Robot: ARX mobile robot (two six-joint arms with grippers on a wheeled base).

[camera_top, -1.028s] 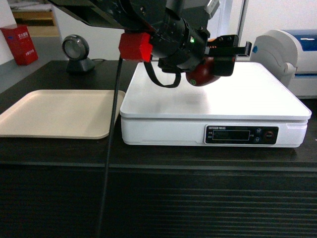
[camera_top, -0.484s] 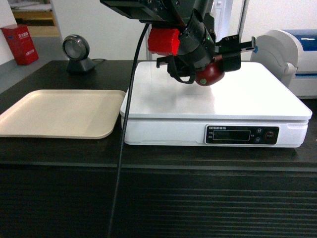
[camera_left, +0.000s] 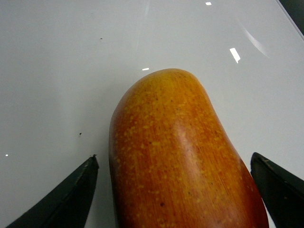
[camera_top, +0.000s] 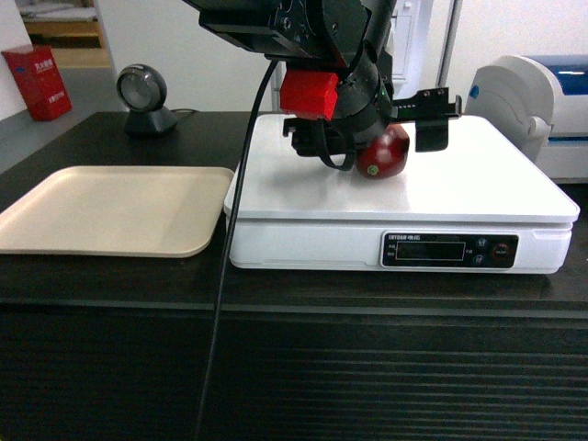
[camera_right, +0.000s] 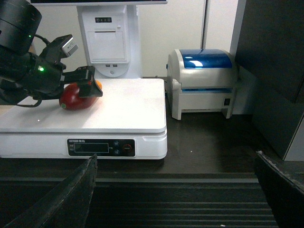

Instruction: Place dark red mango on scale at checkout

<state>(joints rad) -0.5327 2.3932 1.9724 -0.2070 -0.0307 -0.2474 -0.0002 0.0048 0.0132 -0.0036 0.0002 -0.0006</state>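
The mango (camera_top: 383,155) lay lengthwise between the left gripper's (camera_top: 404,129) wide-spread fingers on the scale (camera_top: 478,188), orange end pointing to the back. The right gripper (camera_right: 178,190) gaped wide.

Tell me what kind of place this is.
Most likely a shop checkout counter. A white scale with a display strip sits on the black counter, with a barcode scanner behind and a label printer alongside. The left gripper has a dark red mango on the scale.
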